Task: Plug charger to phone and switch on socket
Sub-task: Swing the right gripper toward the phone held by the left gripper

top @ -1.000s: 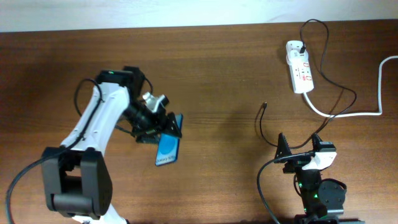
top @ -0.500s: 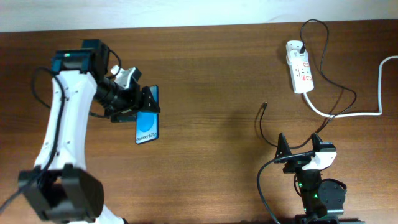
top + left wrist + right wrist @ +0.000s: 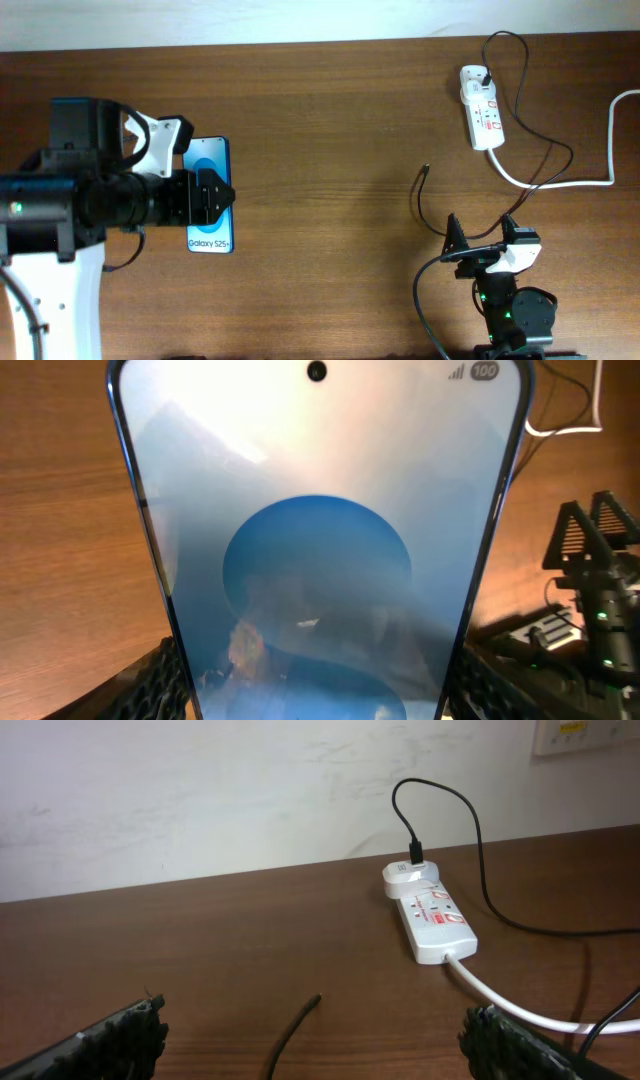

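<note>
My left gripper (image 3: 208, 197) is shut on the phone (image 3: 209, 195), a blue-screened handset with "Galaxy S25+" on its lower strip, held above the table's left side. In the left wrist view the phone (image 3: 318, 550) fills the frame between my dark fingers (image 3: 150, 682). The charger's black cable (image 3: 535, 130) runs from its plug in the socket (image 3: 481, 118) at the far right, and its free tip (image 3: 426, 169) lies on the wood. My right gripper (image 3: 482, 238) is open and empty near the front edge. In its wrist view the tip (image 3: 313, 1002) lies between the fingers, with the socket (image 3: 432, 916) beyond.
The socket's thick white cord (image 3: 560, 183) runs to the right table edge. A pale wall (image 3: 250, 790) stands behind the table. The right arm's base (image 3: 515, 315) sits at the front right edge.
My left arm has swung left and up, carrying the phone from the table's left-centre to the far left and turning it upright. The right arm and the cable have not moved.
</note>
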